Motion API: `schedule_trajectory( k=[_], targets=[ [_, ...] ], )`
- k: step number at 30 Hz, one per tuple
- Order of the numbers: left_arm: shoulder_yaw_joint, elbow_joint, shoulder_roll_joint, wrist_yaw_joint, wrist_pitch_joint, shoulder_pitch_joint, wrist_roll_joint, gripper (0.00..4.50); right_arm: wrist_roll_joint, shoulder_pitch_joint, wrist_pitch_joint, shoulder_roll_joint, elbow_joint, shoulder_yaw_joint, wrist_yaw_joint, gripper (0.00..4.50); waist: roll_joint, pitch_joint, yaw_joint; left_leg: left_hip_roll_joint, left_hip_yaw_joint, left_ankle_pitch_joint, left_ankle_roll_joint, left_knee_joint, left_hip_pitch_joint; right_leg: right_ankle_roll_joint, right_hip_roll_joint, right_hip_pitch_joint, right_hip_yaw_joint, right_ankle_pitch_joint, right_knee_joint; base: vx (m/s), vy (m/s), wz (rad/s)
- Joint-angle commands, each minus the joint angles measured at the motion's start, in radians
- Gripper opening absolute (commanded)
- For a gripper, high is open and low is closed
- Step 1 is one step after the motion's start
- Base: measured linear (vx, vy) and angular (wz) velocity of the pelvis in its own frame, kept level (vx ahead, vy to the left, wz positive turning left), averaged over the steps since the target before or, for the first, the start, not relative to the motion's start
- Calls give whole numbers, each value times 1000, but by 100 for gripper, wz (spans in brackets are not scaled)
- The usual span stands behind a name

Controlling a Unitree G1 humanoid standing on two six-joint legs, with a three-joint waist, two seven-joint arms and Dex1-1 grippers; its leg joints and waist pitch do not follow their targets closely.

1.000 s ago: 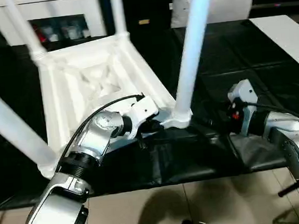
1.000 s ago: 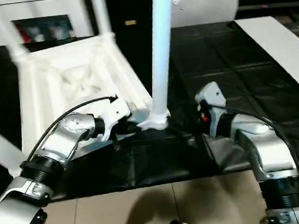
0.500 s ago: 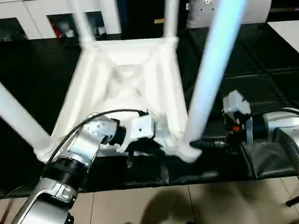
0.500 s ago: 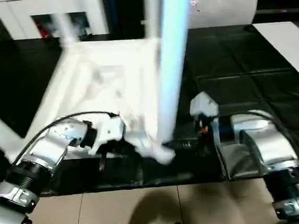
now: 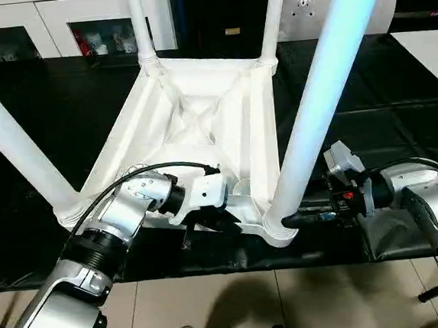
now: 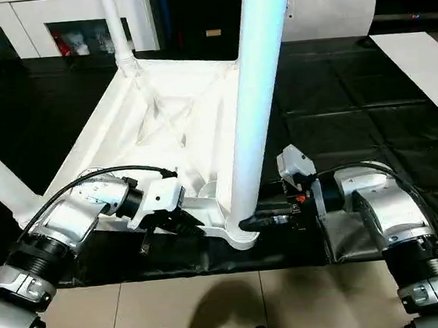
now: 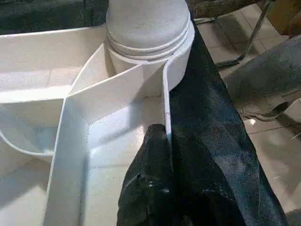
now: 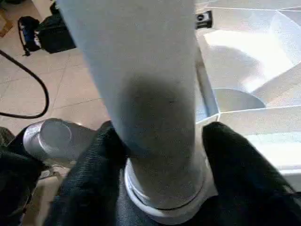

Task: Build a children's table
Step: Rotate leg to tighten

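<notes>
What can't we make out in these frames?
- Tops of the legs: cut off by the upper edge, head views.
- Table top's upper face: turned down against the black surface.
- Cabinet contents: too small.

A black cloth [image 5: 61, 116] covers the worktop and hangs over its near edge. Behind it stands a white cabinet [image 5: 46, 26] with glass doors, small things blurred behind the glass. A flat white board [image 6: 425, 61] lies on the cloth at the right. A white cushion-like shape [image 6: 328, 5] sits at the back. Beige floor tiles [image 5: 216, 310] lie below, with a black cable [image 8: 28, 80] and a dark bag [image 8: 51, 33] on them.
</notes>
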Motion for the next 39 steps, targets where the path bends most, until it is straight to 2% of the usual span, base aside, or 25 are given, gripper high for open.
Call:
schedule_trajectory(
  k=[1,4,8,9,10,11,12,13,15,16,17,18,19,21,23,24,25,26,28,29,31,32,35,37,39],
  targets=[
    [-1,-32,-7,-22,-44,-45,-17,0,0,-19,-12,2,5,6,9,231,-16,-92,-12,89,-35,-66,94,-74,12,-29,-102,69,89,-379,-73,0,0,0],
    [7,-30,-12,-13,-24,-44,-21,0,4,-12,-7,8,-3,11,12,217,-16,-92,-11,89,-35,-63,94,-74,11,-31,-102,69,90,-372,-71,0,0,0],
    [31,-43,-30,6,52,-40,-49,0,40,10,48,23,-44,-1,-8,195,-18,-89,-14,91,-36,-60,97,-75,12,-35,-102,69,90,-372,-71,0,0,0],
    [41,-48,-44,38,99,-41,-51,0,60,16,105,45,-65,-21,-65,195,-18,-87,-13,88,-35,-69,94,-75,13,-32,-103,68,90,-388,-76,0,0,0],
    [41,-48,-44,38,99,-41,-51,0,60,16,105,45,-65,-21,-65,195,-18,-87,-13,88,-35,-69,94,-75,13,-32,-103,68,90,-388,-76,0,0,0],
    [50,-42,-66,91,138,-47,-41,0,53,18,159,93,-87,-45,-193,194,-18,-87,-14,89,-36,-67,90,-76,12,-31,-103,69,89,-392,-76,0,0,0],
    [60,-31,-94,148,190,-58,-33,0,15,11,185,143,-88,-56,-323,193,-18,-86,-19,92,-39,-65,75,-78,13,-28,-102,67,88,-396,-76,0,0,0],
    [60,-31,-95,149,192,-58,-33,0,14,11,185,144,-87,-56,-327,193,-16,-82,-30,85,-39,-87,54,-79,15,-19,-101,66,83,-431,-86,0,0,0],
    [66,-21,-118,191,220,-67,-26,0,-12,2,212,181,-83,-66,-419,193,-19,-81,-45,71,-37,-107,39,-76,13,12,-103,73,77,-488,-98,0,0,0],
    [70,-12,-134,220,231,-74,-22,0,-20,-4,234,205,-82,-75,-473,193,-19,-79,-51,71,-38,-111,39,-77,11,20,-102,74,75,-498,-101,0,0,0],
    [87,10,-177,307,269,-90,-14,0,-35,-16,280,260,-87,-99,-585,193,-18,-79,-66,72,-41,-109,39,-75,4,34,-98,77,71,-494,-101,0,0,0],
    [103,24,-206,374,300,-102,-10,0,-52,-23,304,289,-91,-108,-649,193,-16,-80,-80,74,-44,-112,34,-74,5,36,-95,74,66,-486,-105,0,0,0],
    [114,31,-226,418,324,-109,-6,0,-63,-26,323,307,-96,-114,-691,193,-19,-83,-91,65,-43,-114,31,-71,6,45,-97,77,64,-490,-108,0,0,0],
    [128,38,-264,483,360,-122,-2,0,-91,-35,374,355,-104,-138,-802,193,-24,-85,-104,61,-43,-91,49,-71,-3,44,-95,82,65,-463,-102,0,0,0],
    [137,35,-296,537,389,-130,5,0,-117,-43,418,411,-112,-171,-926,193,-17,-90,-112,62,-43,-60,66,-70,-6,34,-96,83,68,-423,-97,0,0,0],
    [140,32,-309,559,402,-132,9,0,-127,-46,434,436,-117,-185,-980,193,-18,-91,-116,66,-44,-33,77,-71,-7,18,-95,82,72,-379,-90,0,0,0],
    [144,28,-325,590,415,-134,16,0,-128,-48,443,465,-125,-200,-1036,193,-18,-94,-118,68,-45,-7,87,-70,-8,6,-95,82,75,-335,-83,0,0,0],
    [144,22,-339,611,426,-135,22,0,-133,-46,442,483,-137,-198,-1065,193,-10,-95,-117,71,-45,3,92,-71,-4,-6,-97,79,77,-314,-80,0,0,0],
    [141,12,-360,636,438,-131,32,0,-144,-40,434,506,-160,-190,-1093,193,-11,-97,-118,77,-46,31,117,-70,-1,-37,-96,78,81,-244,-69,0,0,0],
    [132,3,-373,651,448,-126,38,0,-152,-35,420,523,-177,-184,-1111,249,-11,-99,-117,81,-47,51,134,-69,-2,-61,-98,78,85,-196,-59,0,0,0],
    [126,-3,-373,653,449,-121,39,0,-156,-30,397,522,-183,-178,-1106,263,-12,-95,-115,81,-43,40,152,-70,3,-87,-100,76,88,-183,-58,0,0,0],
    [125,-3,-371,652,448,-120,40,0,-155,-29,393,521,-184,-179,-1104,269,-11,-94,-114,79,-41,29,151,-71,2,-89,-101,78,88,-193,-60,0,0,0],
    [124,-5,-352,644,436,-116,44,0,-155,-20,379,508,-198,-187,-1093,307,-12,-89,-111,76,-39,-12,133,-74,4,-66,-99,79,86,-265,-71,0,0,0],
    [124,-11,-332,627,422,-110,45,0,-150,-11,365,485,-207,-183,-1063,318,-12,-90,-108,79,-41,-13,130,-75,4,-58,-99,80,87,-263,-70,0,0,0],
    [124,-30,-281,567,387,-88,36,0,-114,13,370,426,-231,-180,-970,352,-11,-91,-105,81,-43,-6,135,-74,4,-57,-100,81,88,-242,-67,0,0,0]
  ],
)
